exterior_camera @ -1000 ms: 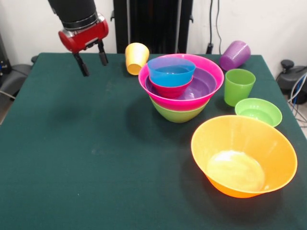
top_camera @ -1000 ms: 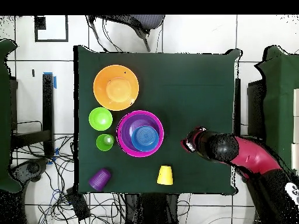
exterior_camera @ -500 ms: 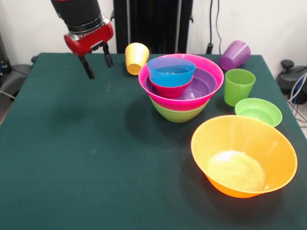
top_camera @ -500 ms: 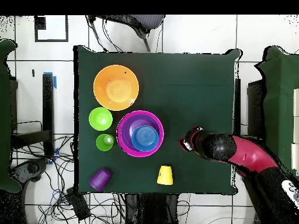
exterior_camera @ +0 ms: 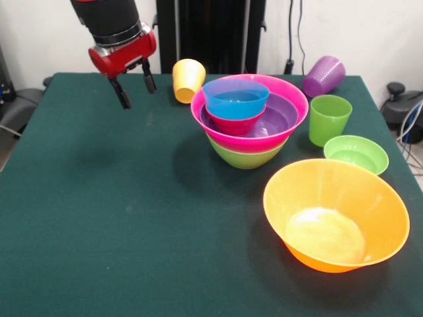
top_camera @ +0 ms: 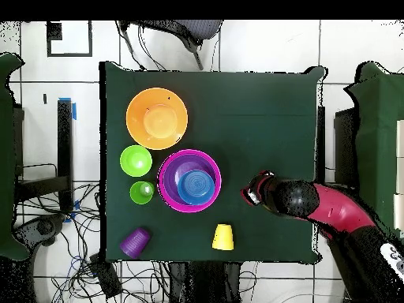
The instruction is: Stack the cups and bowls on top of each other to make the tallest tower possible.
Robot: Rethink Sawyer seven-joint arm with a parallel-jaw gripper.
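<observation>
The tower (exterior_camera: 250, 125) (top_camera: 189, 181) stands mid-table: a green bowl (exterior_camera: 244, 157) at the base, then pink, purple, red and a blue bowl (exterior_camera: 236, 98) on top. A yellow-orange cup (exterior_camera: 188, 80) (top_camera: 223, 237) lies tipped just behind it. A purple cup (exterior_camera: 324, 75) (top_camera: 135, 242) lies on its side at the far right corner. The green cup (exterior_camera: 329, 119) (top_camera: 142, 192) stands upright, a light green bowl (exterior_camera: 356, 154) (top_camera: 136, 161) in front of it. A large orange bowl (exterior_camera: 335, 214) (top_camera: 157, 118) sits near the front right. My gripper (exterior_camera: 135, 86) (top_camera: 252, 189) hangs open and empty, left of the yellow-orange cup.
The dark green table (exterior_camera: 119, 218) has open cloth on its left half and front. Cables and floor tiles surround the table (top_camera: 260, 110) in the overhead view.
Over the last second the gripper moved a little right toward the yellow-orange cup and slightly down, then held still. The cups and bowls have not moved.
</observation>
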